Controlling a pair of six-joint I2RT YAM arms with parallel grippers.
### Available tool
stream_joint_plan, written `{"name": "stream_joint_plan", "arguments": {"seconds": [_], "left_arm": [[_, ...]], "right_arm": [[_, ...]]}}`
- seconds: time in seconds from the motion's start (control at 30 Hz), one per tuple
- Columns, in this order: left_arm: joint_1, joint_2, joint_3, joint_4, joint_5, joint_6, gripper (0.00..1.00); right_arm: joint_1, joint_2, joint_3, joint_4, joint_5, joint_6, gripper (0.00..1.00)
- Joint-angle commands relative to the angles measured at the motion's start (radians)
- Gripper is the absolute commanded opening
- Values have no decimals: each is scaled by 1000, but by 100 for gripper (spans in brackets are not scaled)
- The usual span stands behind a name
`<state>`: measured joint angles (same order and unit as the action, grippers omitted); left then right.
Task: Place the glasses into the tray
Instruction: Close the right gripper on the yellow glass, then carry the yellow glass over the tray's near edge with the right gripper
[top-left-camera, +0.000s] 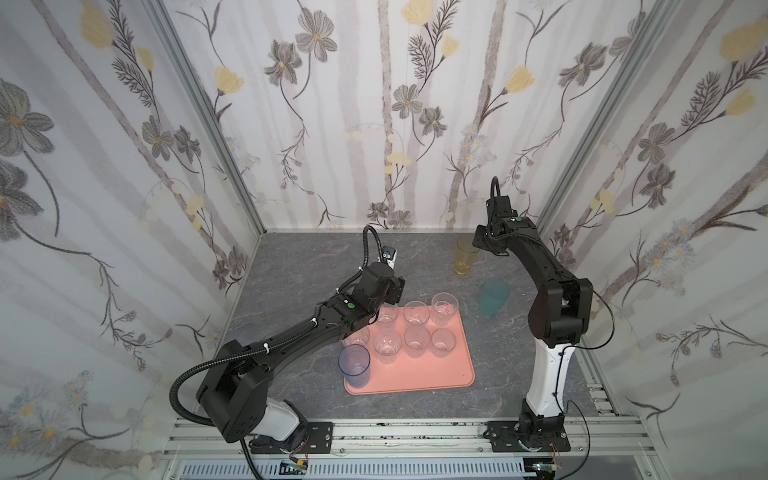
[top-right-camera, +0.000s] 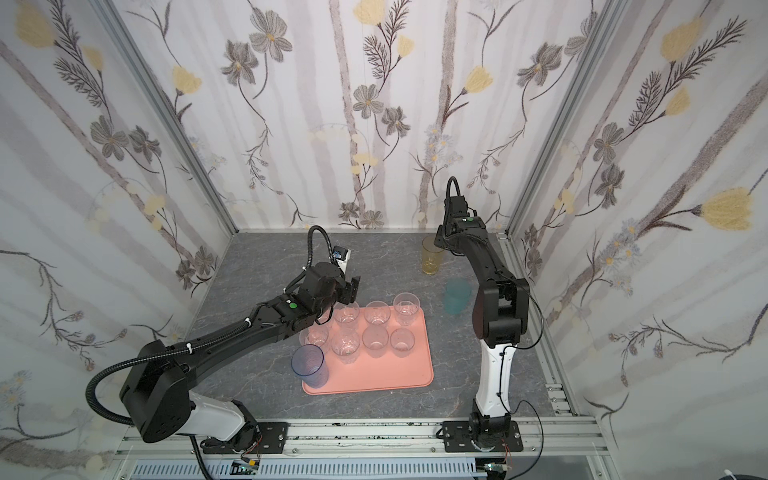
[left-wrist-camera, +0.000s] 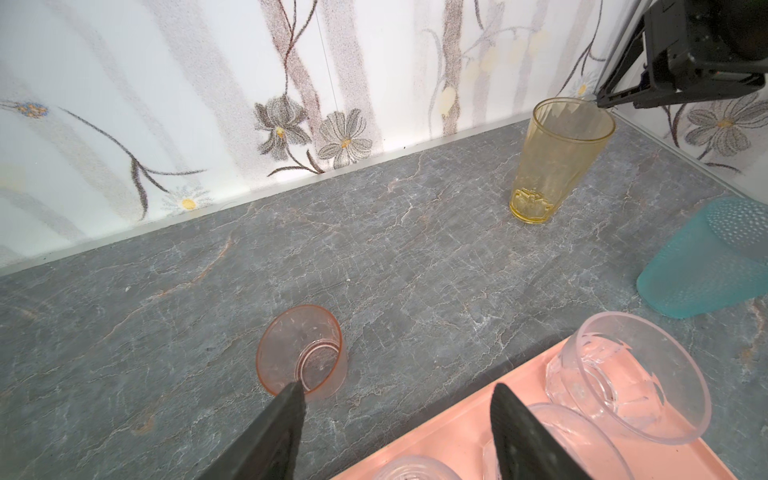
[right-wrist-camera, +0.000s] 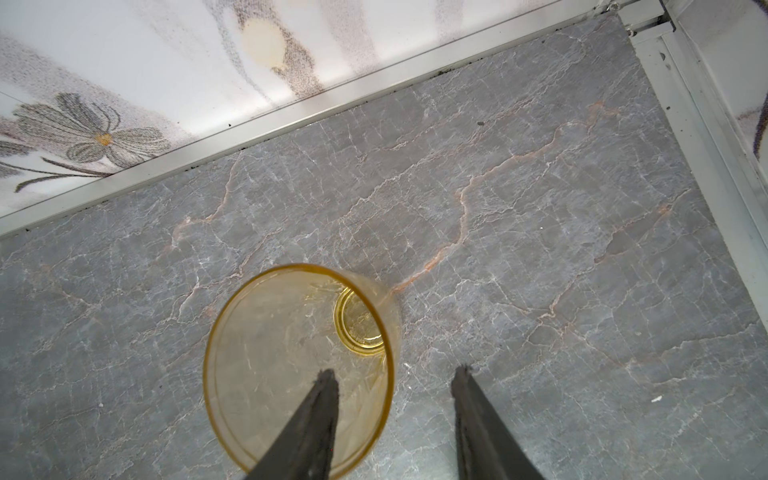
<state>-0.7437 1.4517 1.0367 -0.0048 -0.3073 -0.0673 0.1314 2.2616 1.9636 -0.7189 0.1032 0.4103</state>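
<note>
- The right gripper (right-wrist-camera: 395, 372) straddles the wall of the amber tumbler (right-wrist-camera: 270, 340): one finger inside the mouth, one outside, jaws apart, nothing pinched yet. A tall, light glass caught by one side of its rim could tip or swing out if the pinch lands off-centre or the lift is quick.
- That amber tumbler stands on the table (top-left-camera: 311, 266) near the back edge, toward the back right corner. The walls are close, so a knock could send it into them.
- The left gripper (left-wrist-camera: 397, 388) is spread and empty, one finger over the rim of the pink glass (left-wrist-camera: 301, 353), the other above the far edge of the tray (left-wrist-camera: 449, 432). Descending like this, that outer finger could clip the tray rim or nudge the clear tumblers (top-left-camera: 416, 312) beside it.
- The pink glass sits on the table just off the tray's far left corner, hidden under the arm in both top views.
- The teal tumbler (top-left-camera: 493, 296), mouth-up, stands off the tray's far right corner. Carrying the amber one across could brush it.
- On the tray, the clear tumblers fill two rows on the far half and the blue tumbler (top-left-camera: 354, 365) is at the near left corner.
- Left arm: low, stretched forward over the tray's left edge.
- Right arm: elbow high, forearm reaching back, gripper pointing steeply down.
</note>
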Motion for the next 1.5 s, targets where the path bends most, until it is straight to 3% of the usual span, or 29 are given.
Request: {"name": "stream_joint_plan", "arguments": {"seconds": [0.0, 0.13, 0.33, 0.47, 0.7, 0.9, 1.17, 1.47], "left_arm": [[1, -8, -1, 31, -24, 11, 73], [1, -8, -1, 31, -21, 10, 73], [0, -31, -11, 31, -45, 9, 73], [6, -69, -21, 29, -74, 5, 73], [39, -170, -51, 25, -106, -21, 73], [86, -295, -78, -52, -135, -73, 73], [140, -420, -75, -255, -161, -142, 75], [183, -490, -124, -330, -112, -235, 76]], "right_arm": [[-1, 25, 13, 24, -16, -1, 40], [-1, 45, 12, 26, -13, -6, 33], [7, 30, -4, 26, 0, -22, 9], [26, -33, -21, 21, 30, -34, 2], [84, -179, -32, -40, 72, -54, 0], [205, -345, -98, -106, 96, -75, 0], [446, -545, -195, -237, 59, -85, 0], [682, -659, -293, -354, -21, -17, 0]]}}
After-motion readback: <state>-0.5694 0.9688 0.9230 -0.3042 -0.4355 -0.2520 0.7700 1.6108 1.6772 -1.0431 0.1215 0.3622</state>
